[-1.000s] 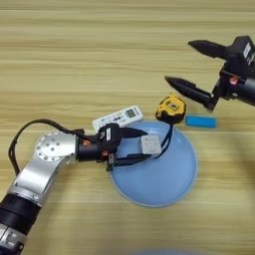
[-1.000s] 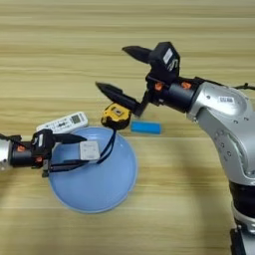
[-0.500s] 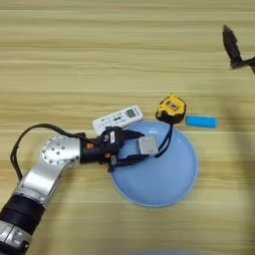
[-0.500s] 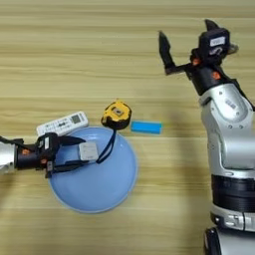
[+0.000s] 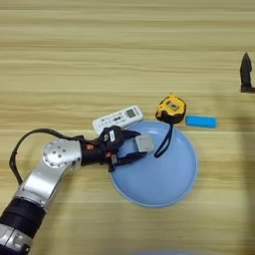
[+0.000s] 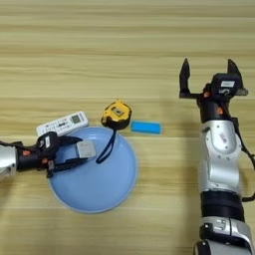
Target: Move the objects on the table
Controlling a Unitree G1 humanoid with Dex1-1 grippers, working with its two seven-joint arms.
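My left gripper (image 5: 137,145) reaches from the left over the rim of the round blue plate (image 5: 169,185), its two fingers shut on a small pale square block (image 5: 145,144) just above the plate's left part. The white remote control (image 5: 118,119) lies right behind that gripper, by the plate's far-left rim. A yellow-black tape measure (image 5: 171,108) sits at the plate's far rim with its strap (image 5: 164,142) hanging into the plate. To its right lies the flat blue bar (image 5: 201,121). My right gripper (image 6: 208,78) is far right, open wide, fingers pointing away, holding nothing.
The wooden table (image 5: 99,50) fills both views. My right forearm (image 6: 219,164) runs down the right side toward the near edge. A black cable (image 5: 30,142) loops beside my left arm.
My right gripper has swung away from above the tape measure to the far right and turned its fingers toward the far side. The left gripper and the block have sunk a little toward the plate.
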